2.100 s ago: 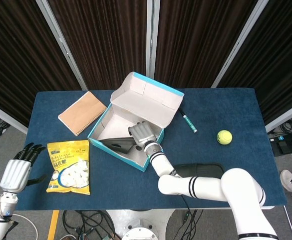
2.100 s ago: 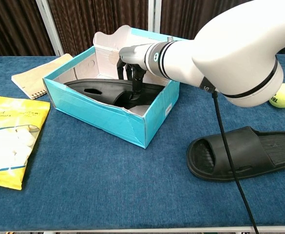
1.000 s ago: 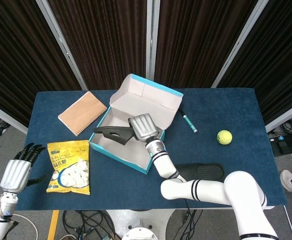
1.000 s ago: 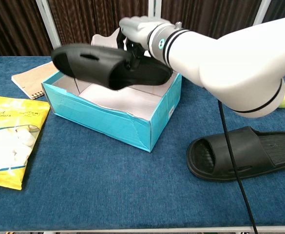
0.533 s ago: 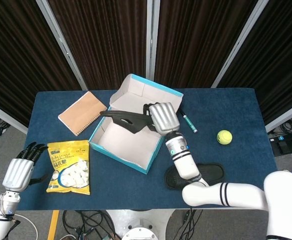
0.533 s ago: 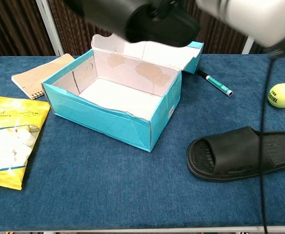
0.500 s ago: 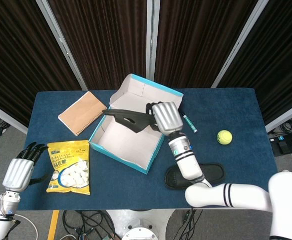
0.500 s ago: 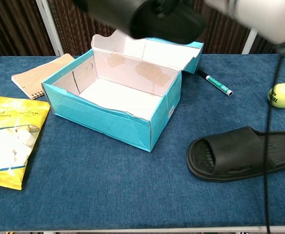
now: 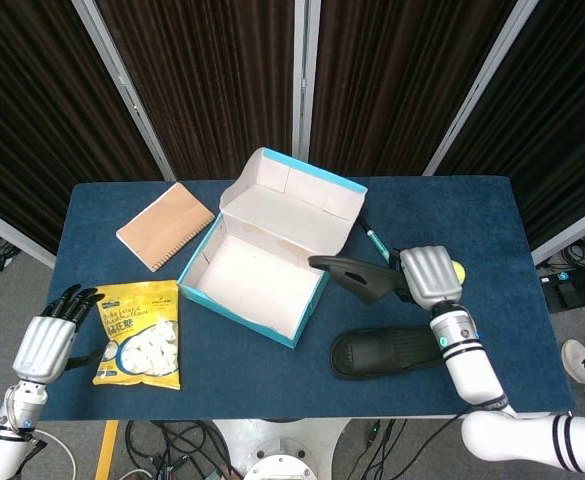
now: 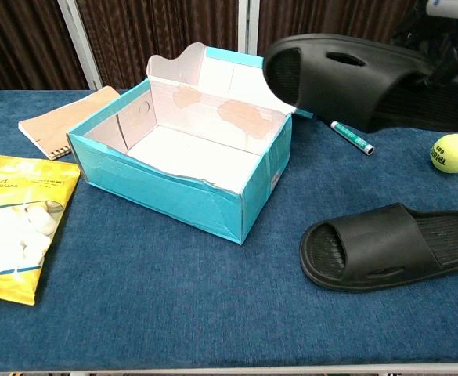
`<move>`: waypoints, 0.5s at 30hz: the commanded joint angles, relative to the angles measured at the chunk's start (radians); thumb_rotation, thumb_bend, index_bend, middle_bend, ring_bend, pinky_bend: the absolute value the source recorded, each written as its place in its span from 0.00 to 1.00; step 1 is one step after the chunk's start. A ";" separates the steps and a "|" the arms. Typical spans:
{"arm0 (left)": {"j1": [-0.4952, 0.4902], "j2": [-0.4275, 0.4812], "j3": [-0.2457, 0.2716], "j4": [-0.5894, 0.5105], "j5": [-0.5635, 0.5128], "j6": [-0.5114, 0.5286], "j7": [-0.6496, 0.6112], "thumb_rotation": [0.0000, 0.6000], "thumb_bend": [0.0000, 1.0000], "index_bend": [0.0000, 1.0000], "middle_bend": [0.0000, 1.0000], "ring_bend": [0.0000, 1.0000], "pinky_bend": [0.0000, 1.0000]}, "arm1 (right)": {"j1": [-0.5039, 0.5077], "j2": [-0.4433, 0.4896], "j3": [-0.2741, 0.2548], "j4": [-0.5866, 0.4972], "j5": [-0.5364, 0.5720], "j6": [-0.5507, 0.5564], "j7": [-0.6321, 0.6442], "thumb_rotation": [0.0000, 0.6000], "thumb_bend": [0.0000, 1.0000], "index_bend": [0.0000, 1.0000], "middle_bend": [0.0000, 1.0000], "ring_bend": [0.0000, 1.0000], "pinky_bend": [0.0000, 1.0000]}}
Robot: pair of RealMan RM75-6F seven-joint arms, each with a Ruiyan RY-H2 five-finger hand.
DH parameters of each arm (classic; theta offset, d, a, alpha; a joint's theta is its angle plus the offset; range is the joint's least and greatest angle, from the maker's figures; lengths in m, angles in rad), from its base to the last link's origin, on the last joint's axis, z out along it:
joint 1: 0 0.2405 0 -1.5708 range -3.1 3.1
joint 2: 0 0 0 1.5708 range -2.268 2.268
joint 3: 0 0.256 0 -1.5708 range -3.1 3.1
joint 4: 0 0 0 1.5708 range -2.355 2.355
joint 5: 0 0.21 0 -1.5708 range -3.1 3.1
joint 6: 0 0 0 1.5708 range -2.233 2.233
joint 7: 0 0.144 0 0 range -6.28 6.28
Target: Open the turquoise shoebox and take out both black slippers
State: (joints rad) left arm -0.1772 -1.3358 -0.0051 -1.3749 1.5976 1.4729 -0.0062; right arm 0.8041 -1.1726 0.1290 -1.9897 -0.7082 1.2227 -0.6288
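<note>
The task looks nearly done: the shoebox (image 9: 257, 265) stands open and empty, one slipper (image 10: 377, 247) lies near the table's front edge, and the right hand (image 9: 430, 277) grasps the second slipper (image 10: 362, 78) in the air behind it. Only setting it down remains. The left hand (image 9: 47, 340) hangs past the front left corner, fingers spread, holding nothing.

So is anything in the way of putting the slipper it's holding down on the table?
Partly. The right hand holds the second slipper in the air, just behind the first slipper already lying on the table. The pen and tennis ball lie close by. Bare blue cloth shows between the shoebox and the first slipper.
</note>
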 commanded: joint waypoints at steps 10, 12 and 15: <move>-0.003 -0.008 0.006 -0.005 0.000 -0.012 0.016 1.00 0.09 0.19 0.16 0.09 0.30 | -0.046 0.058 -0.050 0.029 0.031 -0.129 0.072 1.00 0.39 0.78 0.67 0.55 0.70; -0.005 -0.010 0.007 -0.005 -0.001 -0.016 0.020 1.00 0.09 0.19 0.16 0.09 0.30 | -0.041 0.059 -0.045 0.045 0.059 -0.172 0.095 1.00 0.38 0.77 0.67 0.54 0.69; -0.008 -0.012 0.008 -0.005 -0.003 -0.025 0.028 1.00 0.09 0.19 0.16 0.09 0.30 | -0.028 0.062 -0.041 0.073 0.098 -0.223 0.109 1.00 0.34 0.71 0.65 0.51 0.65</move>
State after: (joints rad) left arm -0.1847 -1.3472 0.0022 -1.3801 1.5950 1.4489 0.0199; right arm 0.7681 -1.1120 0.0841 -1.9361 -0.6339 1.0263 -0.5335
